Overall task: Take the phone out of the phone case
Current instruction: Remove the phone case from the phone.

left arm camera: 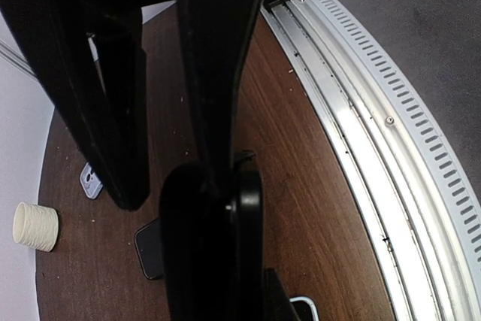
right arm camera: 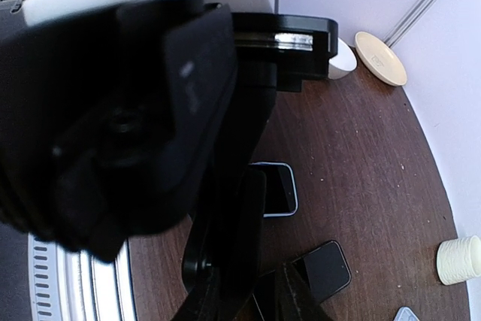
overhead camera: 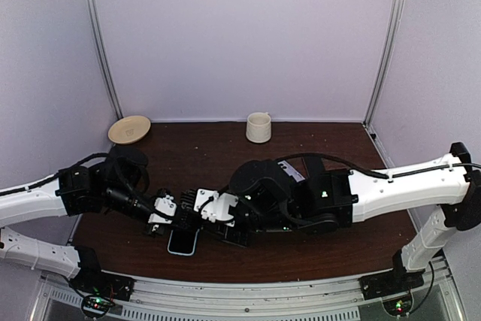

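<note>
Phone first: the one with the pale rim, which I take to be the cased one. It lies flat, screen up, on the table close to the front edge, just below where my two arms meet. On the right wrist view a dark finger hides part of it, and I can't say whether anything touches it.

Left jaws are drawn nearly together, most likely with something caught in them, though I can't make out what. As for the right jaws, they stand a little open and are still closing, with hold of nothing yet, though the other arm's head fills that view.

Further out, a bare black phone lies near on the right, with a small grey piece beyond it. A cup and a plate sit well apart at the back.

Now my worries. The phone sits so near the edge that a pry that slips could flick it off onto the metal rail. A pinch across the rim would clamp the case and phone together, so the whole thing lifts and nothing separates. Both sets of jaws are packed into one spot, so a careless move knocks one against the other. The black phone is close enough to get shoved too.
</note>
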Robot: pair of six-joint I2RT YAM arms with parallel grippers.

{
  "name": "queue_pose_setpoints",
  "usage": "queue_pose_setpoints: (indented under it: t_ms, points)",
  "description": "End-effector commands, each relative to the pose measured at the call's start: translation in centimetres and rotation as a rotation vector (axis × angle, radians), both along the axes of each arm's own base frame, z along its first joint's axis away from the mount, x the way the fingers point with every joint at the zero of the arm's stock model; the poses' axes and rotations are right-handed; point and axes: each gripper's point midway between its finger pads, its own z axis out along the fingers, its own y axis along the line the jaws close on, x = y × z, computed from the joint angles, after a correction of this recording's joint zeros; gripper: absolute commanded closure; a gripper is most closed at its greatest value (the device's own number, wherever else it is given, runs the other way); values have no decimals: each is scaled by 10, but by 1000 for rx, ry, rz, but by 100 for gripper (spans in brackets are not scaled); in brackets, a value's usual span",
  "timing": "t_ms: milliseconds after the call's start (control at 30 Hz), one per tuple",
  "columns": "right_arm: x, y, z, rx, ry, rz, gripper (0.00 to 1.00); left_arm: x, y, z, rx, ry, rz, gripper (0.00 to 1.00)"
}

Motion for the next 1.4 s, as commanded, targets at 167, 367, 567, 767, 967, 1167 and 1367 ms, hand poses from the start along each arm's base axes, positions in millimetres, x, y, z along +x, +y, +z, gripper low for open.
queue_pose_setpoints:
  t_ms: [167,367,567,767,967,1167,1367]
  points:
    - [18,-4,-2,-18,-24,-126,75,-3,-22,48,-183,-90,-74,100]
    - [3,1,-5,-11,35,-51,75,-1,-22,47,-177,-103,-64,100]
    - [-1,1,-12,-24,60,-43,77,2,-21,46,-172,-120,-49,100]
    - [-4,1,-13,-28,78,-37,84,9,-20,50,-178,-154,-20,100]
    - [-5,1,-18,-34,90,-44,91,18,-19,55,-190,-200,26,100]
    - [-5,4,-18,-16,90,-65,94,31,-16,63,-211,-253,93,100]
    - [6,2,-14,21,96,-153,96,47,-11,74,-237,-326,183,100]
